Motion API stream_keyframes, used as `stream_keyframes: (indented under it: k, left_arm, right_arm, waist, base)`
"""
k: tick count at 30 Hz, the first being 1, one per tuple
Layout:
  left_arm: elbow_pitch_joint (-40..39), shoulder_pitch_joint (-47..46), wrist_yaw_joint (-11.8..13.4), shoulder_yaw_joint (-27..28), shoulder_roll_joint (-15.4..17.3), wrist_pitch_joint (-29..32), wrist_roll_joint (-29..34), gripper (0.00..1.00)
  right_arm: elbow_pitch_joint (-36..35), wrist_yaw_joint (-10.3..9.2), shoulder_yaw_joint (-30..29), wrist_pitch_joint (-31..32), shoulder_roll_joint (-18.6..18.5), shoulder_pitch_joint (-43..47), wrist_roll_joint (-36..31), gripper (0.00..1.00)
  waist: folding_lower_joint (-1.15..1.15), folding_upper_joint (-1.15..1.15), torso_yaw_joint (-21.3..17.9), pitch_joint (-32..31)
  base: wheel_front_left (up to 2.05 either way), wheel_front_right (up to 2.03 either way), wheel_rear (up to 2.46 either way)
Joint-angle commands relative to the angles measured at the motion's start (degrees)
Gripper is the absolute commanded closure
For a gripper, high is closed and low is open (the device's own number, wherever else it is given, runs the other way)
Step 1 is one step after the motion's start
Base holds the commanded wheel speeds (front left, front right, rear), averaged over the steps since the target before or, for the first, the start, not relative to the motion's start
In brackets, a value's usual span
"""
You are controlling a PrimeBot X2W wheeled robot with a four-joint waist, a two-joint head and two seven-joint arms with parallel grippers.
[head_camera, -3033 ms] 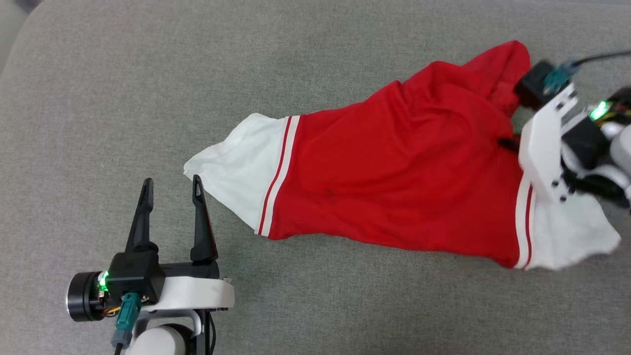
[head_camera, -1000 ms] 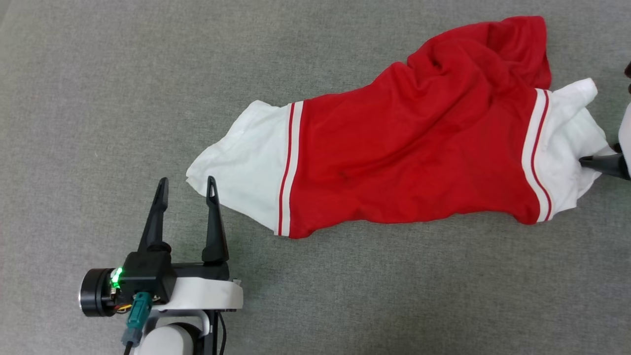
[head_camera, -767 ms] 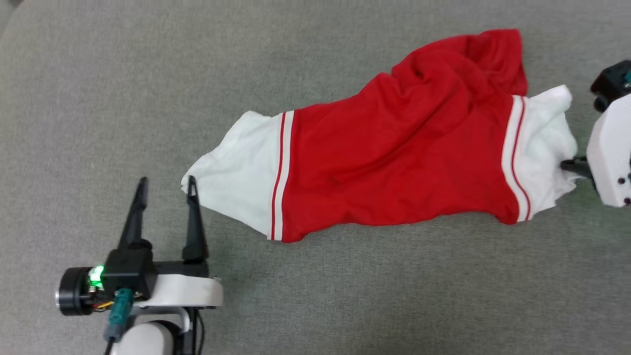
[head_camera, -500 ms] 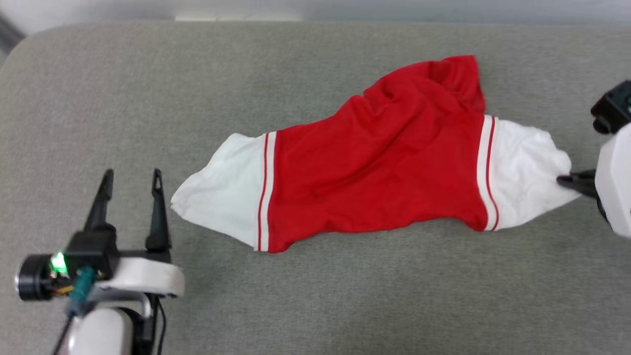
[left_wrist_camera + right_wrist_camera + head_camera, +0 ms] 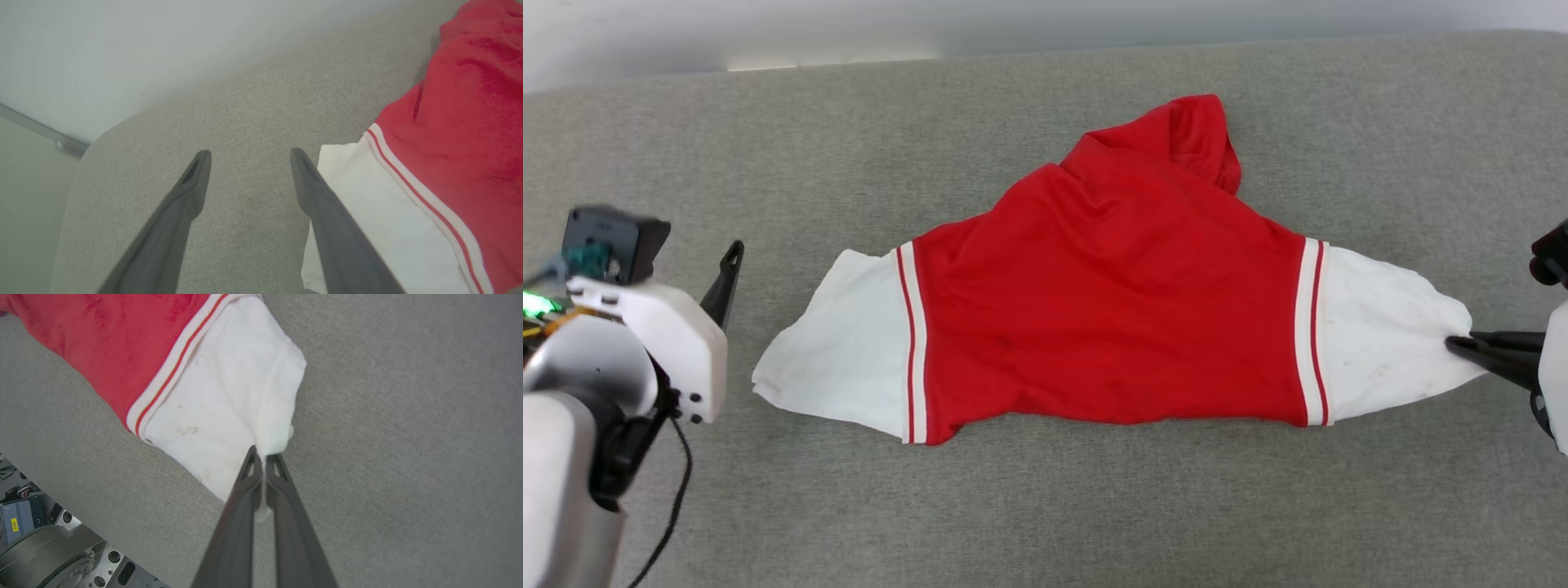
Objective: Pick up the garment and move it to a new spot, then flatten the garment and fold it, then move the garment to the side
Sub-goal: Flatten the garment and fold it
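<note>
One garment (image 5: 1111, 310), grey upholstery (image 5: 1045, 506), pale wall (image 5: 849, 24)

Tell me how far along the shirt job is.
Done: the garment lies stretched sleeve to sleeve on the grey cushion. In hand: the right gripper is shut on the right sleeve; the left gripper is open beside the left sleeve, holding nothing. Left: the red body is bunched at its far side, so flattening, folding and the move aside remain.
</note>
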Motion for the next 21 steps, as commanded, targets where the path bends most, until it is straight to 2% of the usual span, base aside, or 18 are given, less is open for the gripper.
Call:
stream_keyframes:
  k: [1,5,11,16,21]
  left_arm:
    - [0.09,-1.31,-0.12,-1.19,1.53,3.42,-2.54,0.00]
    - [-1.47,-4.44,-0.17,-6.89,8.52,16.67,-14.32,0.00]
    - [-2.43,-8.33,-0.17,-13.80,16.88,30.19,-25.49,0.00]
    - [-0.80,-11.09,-0.18,-19.66,19.78,36.15,-29.70,0.00]
    - [3.55,-13.15,-0.18,-24.55,19.84,37.49,-31.11,0.00]
  right_arm:
    - [-0.13,-0.04,-0.50,-0.32,0.40,1.08,-0.35,1.00]
    - [-0.24,-0.04,-1.75,-0.16,1.41,2.03,-1.35,1.00]
    - [-0.24,-0.04,-3.67,0.86,3.32,2.23,-2.58,1.00]
    - [-0.30,-0.04,-4.86,1.84,5.14,1.53,-3.67,1.00]
    - [-0.01,-0.04,-5.55,2.82,7.47,0.71,-5.03,1.00]
  waist:
    - [0.00,0.00,-0.49,0.34]
    - [0.00,0.00,-1.44,1.04]
    - [0.00,0.00,-2.62,2.64]
    - [0.00,0.00,-3.58,4.35]
    - [0.00,0.00,-4.73,6.19]
  base:
    - [0.00,0.00,0.00]
    - [0.00,0.00,0.00]
    - [0.00,0.00,0.00]
    - [0.00,0.00,0.00]
    - [0.00,0.00,0.00]
